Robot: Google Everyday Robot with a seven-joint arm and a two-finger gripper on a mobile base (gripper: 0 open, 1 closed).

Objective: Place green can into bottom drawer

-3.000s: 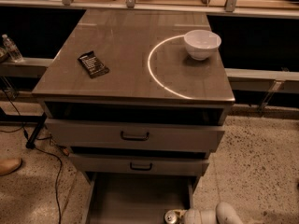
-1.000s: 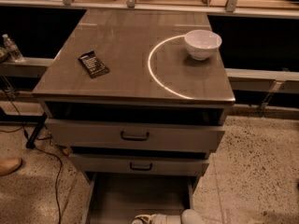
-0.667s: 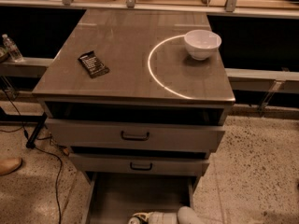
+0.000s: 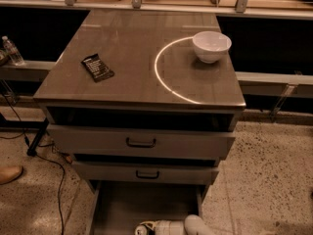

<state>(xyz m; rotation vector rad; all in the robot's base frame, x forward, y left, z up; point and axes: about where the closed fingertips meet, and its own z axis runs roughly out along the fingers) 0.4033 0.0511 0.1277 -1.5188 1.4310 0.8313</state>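
The bottom drawer (image 4: 142, 202) of the grey cabinet is pulled out, and its flat floor shows at the bottom of the camera view. At the lower edge, my gripper (image 4: 157, 227) on its white arm reaches in from the right over the drawer's front part. It is opening around the green can (image 4: 143, 228). Only the can's silver top and a little of its side show. The rest is cut off by the frame's edge.
Two upper drawers with dark handles (image 4: 141, 142) stand slightly open above. On the cabinet top are a white bowl (image 4: 211, 46) and a black packet (image 4: 97, 67). A water bottle (image 4: 12, 51) stands at far left. A cable (image 4: 58, 180) and a shoe (image 4: 9, 173) lie on the floor at left.
My gripper and the can have moved left along the front of the bottom drawer, from right of centre toward its middle. The cabinet top is unchanged.
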